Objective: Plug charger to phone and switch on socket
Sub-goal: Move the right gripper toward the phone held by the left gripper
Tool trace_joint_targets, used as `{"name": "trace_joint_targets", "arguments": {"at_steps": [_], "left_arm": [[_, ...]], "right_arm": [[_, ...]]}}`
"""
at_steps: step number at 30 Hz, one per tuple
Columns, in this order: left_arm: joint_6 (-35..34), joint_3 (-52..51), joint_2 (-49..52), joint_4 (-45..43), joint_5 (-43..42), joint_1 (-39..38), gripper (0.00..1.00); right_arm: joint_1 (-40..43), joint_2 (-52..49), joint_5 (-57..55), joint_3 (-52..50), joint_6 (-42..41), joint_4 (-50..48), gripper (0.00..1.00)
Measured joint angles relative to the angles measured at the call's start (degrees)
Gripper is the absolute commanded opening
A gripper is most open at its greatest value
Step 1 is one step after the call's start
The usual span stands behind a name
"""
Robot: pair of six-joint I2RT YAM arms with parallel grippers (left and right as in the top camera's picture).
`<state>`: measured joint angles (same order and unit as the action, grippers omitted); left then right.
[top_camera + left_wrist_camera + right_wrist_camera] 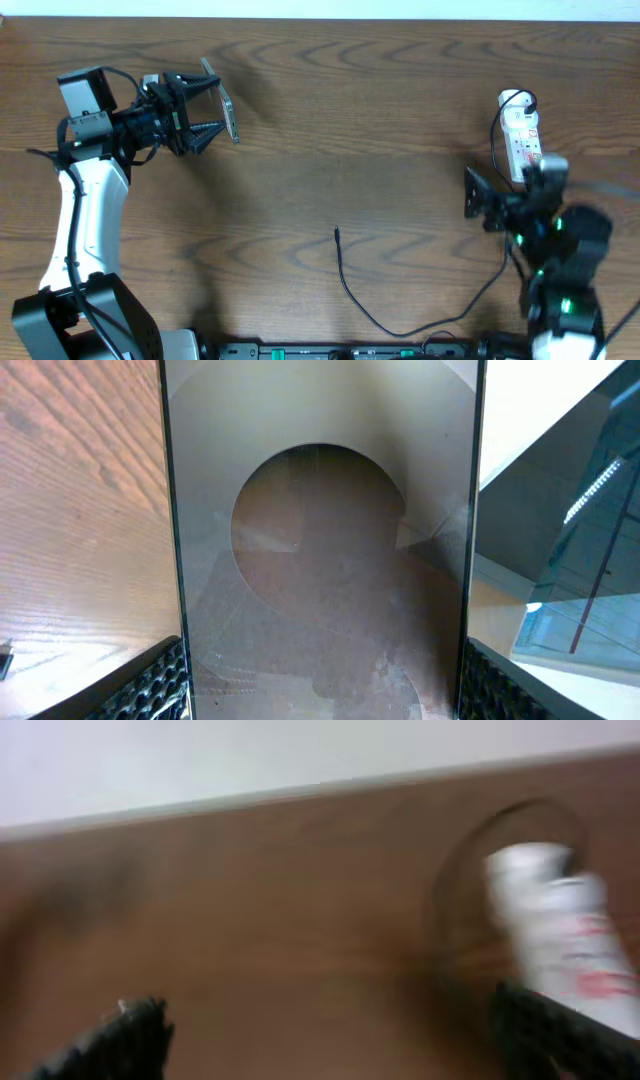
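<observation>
My left gripper holds the phone on edge above the table at the far left. In the left wrist view the phone fills the gap between the ribbed fingers, its brown screen showing an oval shape. The white socket with red marks lies at the far right. My right gripper hovers open just in front of the socket, blurred. In the right wrist view the socket lies ahead of the right finger. The charger lies loose at centre front, its tip at the middle.
The charger cable loops along the front edge and rises toward the socket. A black cord curls at the socket's far end. A pale wall stands behind the table's far edge.
</observation>
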<state>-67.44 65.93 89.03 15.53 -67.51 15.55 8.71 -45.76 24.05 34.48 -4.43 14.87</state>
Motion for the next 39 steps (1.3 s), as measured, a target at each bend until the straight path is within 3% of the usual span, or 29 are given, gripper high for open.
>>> {"name": "trace_joint_targets", "arguments": {"at_steps": [8, 12, 15, 20, 31, 39], "left_arm": [[0.0, 0.0, 0.0, -0.1, 0.9, 0.0, 0.07], [0.4, 0.0, 0.0, 0.6, 3.7, 0.0, 0.07], [1.7, 0.0, -0.1, 4.3, 6.7, 0.0, 0.07], [3.9, 0.0, -0.1, 8.8, 13.2, -1.6, 0.07], [4.7, 0.0, -0.1, 10.2, 27.0, -9.1, 0.07], [3.3, 0.0, -0.1, 11.1, 36.9, -15.5, 0.07]], "right_arm": [[-7.4, -32.4, 28.9, 20.6, 0.4, 2.0, 0.99], [-16.6, -43.6, 42.0, 22.9, 0.5, -9.5, 0.99], [-20.8, -46.2, 45.7, 22.9, 0.2, -15.3, 0.99], [-25.3, -46.7, 46.3, 22.9, -2.5, -21.0, 0.99], [-27.5, -46.8, 29.8, 22.9, -22.3, -21.6, 0.99], [-30.5, -52.6, 26.4, 22.9, -26.6, -25.0, 0.99]]}}
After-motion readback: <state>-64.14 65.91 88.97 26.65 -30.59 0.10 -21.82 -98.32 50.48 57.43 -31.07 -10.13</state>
